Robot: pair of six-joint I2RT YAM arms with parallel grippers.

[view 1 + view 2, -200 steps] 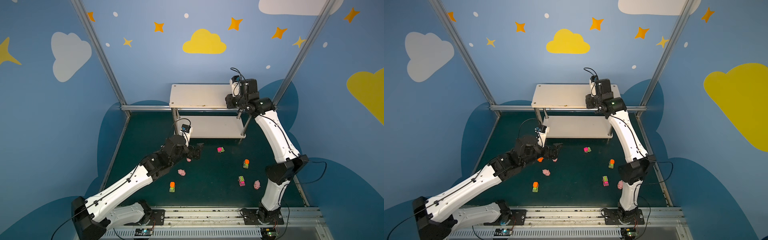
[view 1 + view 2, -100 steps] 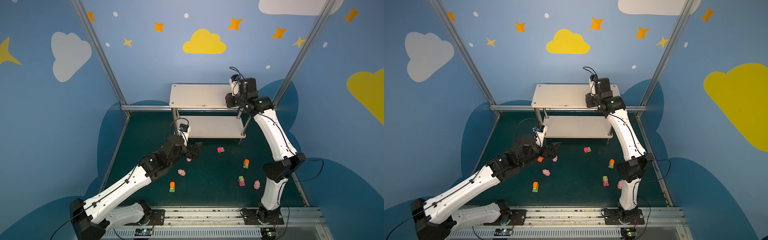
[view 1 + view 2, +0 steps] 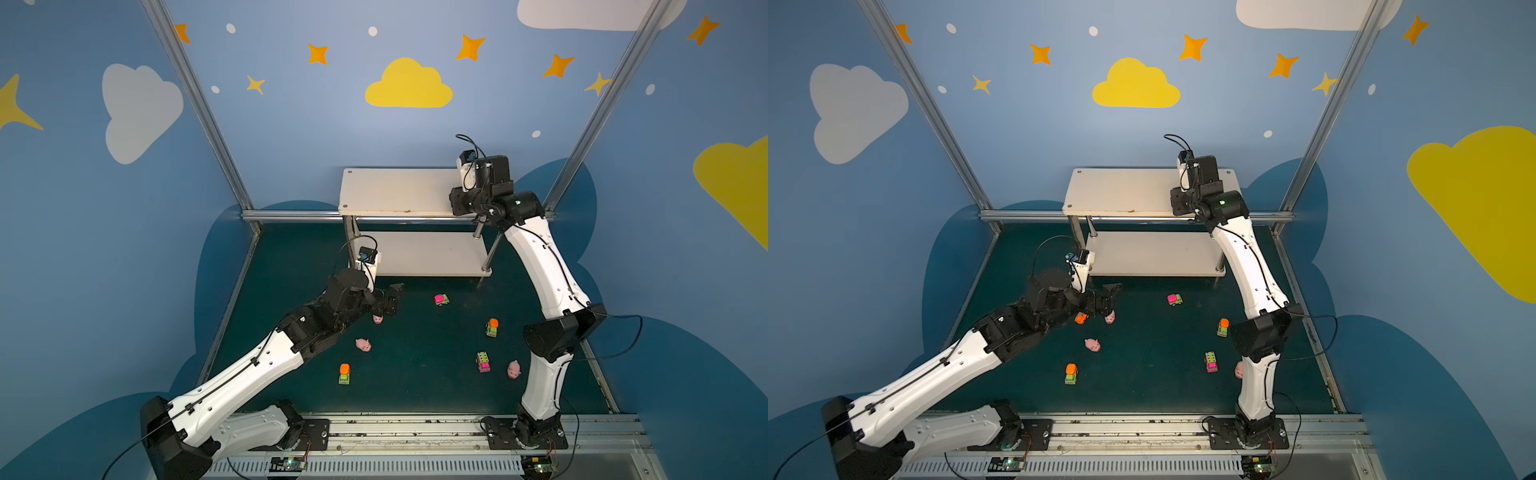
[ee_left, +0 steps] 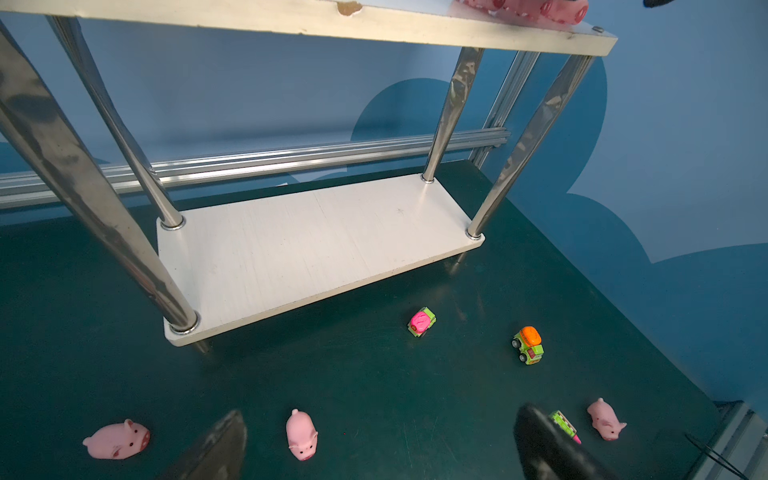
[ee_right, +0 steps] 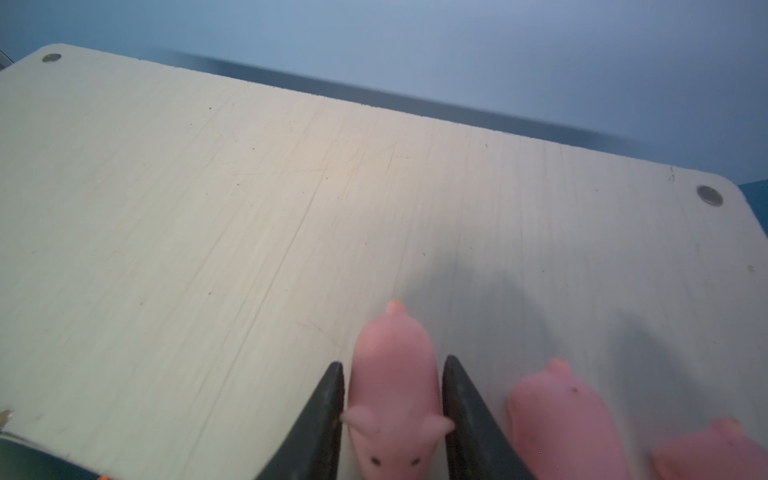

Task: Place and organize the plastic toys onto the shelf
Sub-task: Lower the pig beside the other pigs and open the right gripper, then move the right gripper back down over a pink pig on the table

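Observation:
The shelf [image 3: 395, 191] stands at the back of the green floor. My right gripper [image 5: 393, 362] is over the right end of its top board [image 5: 249, 208], its fingers flanking a pink pig [image 5: 395, 374] that rests on the board, with thin gaps either side. Two more pigs [image 5: 569, 424] lie beside it. My left gripper [image 4: 381, 412] hangs wide open low over the floor, with a pig [image 4: 301, 434] on the floor between its fingers, untouched. Other pigs [image 3: 363, 344] [image 3: 514, 369] and toy vehicles [image 3: 441, 299] [image 3: 492, 327] [image 3: 482, 361] [image 3: 344, 374] are scattered on the floor.
The shelf's lower board [image 4: 311, 245] is bare between its metal posts [image 4: 451, 108]. An orange vehicle [image 3: 1080, 318] sits partly under my left wrist. Aluminium frame rails [image 3: 291, 215] run behind the shelf, and blue walls close in on three sides.
My right gripper's fingers have spread slightly around the pig on the top board. The left arm has crept forward a little over the floor pig, still open.

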